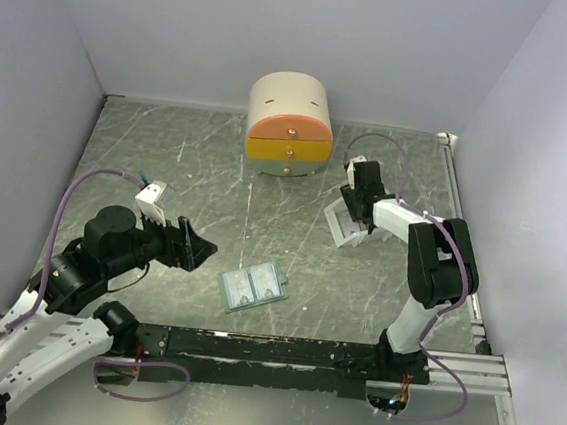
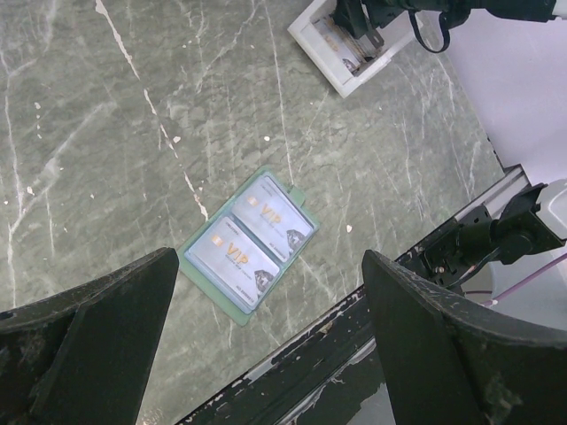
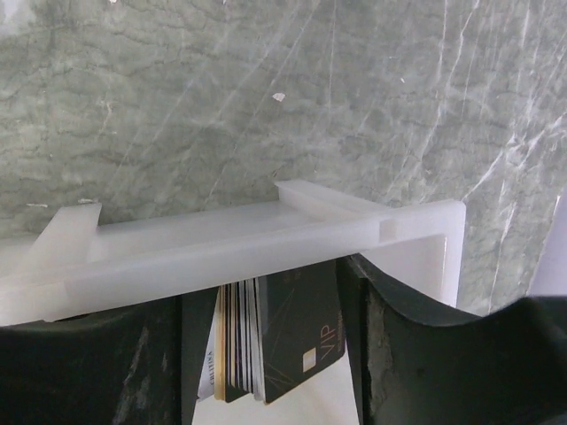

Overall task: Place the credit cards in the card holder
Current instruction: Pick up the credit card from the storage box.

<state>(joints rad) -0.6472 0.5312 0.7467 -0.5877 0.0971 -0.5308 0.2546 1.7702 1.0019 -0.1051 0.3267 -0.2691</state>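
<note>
The card holder (image 1: 252, 287) lies open and flat on the marble table, near the front middle. In the left wrist view the card holder (image 2: 248, 239) shows two pale VIP cards in its clear pockets. My left gripper (image 1: 186, 244) hangs open to its left and above it, holding nothing (image 2: 267, 297). The credit cards (image 3: 275, 332) stand on edge as a loose stack in the white tray (image 3: 221, 243); a black VIP card leans at the stack's right side. My right gripper (image 3: 276, 297) reaches down into the tray (image 1: 335, 230), open, one finger on each side of the stack.
A round cream-and-orange drawer box (image 1: 290, 123) stands at the back middle. A black rail (image 1: 300, 353) runs along the table's near edge. Walls close the table in on the left, back and right. The tray (image 2: 323, 53) lies at the right, behind the card holder.
</note>
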